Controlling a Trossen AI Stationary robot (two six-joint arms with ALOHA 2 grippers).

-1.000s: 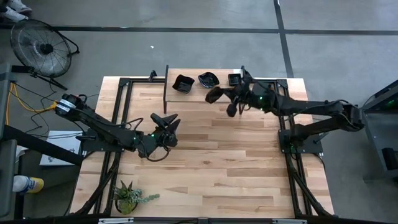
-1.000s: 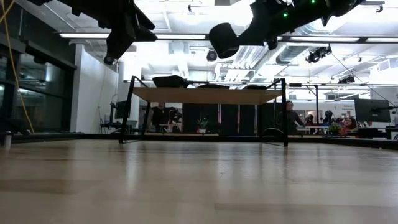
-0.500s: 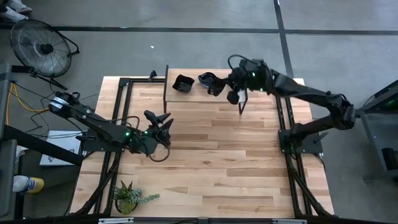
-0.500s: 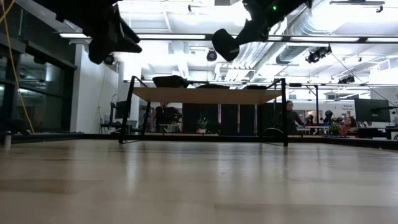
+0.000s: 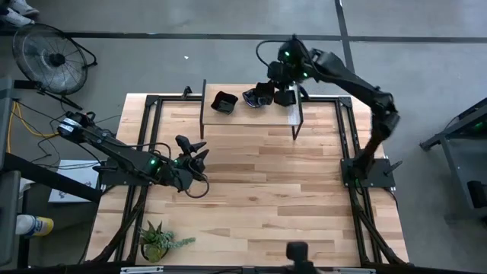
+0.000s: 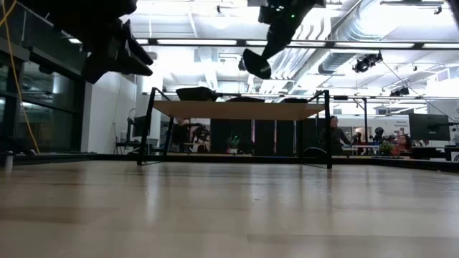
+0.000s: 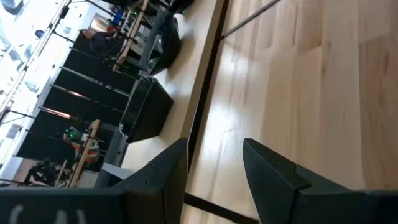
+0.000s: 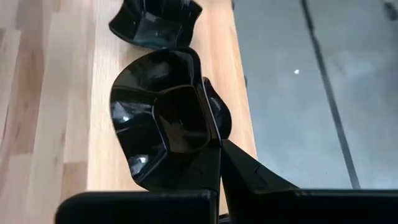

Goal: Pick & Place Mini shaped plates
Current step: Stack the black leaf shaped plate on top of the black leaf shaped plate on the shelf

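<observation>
While aloft, one plate [image 8: 168, 134] (right pincer [image 8: 217, 158]).

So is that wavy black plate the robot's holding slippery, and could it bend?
Probably slippery: the wavy black plate is glossy, with bright glints on it, and the right gripper pinches only its thin rim. It likely stays stiff, since it keeps its dished shape while held above the raised shelf. It looks thin, so probably light.

The right gripper [image 5: 275, 93] covers whatever plates sit under it at the shelf's far right end. On its wrist view, the held plate [image 8: 166, 134] hides another one beneath. Low view: people behind are too blurry.
</observation>
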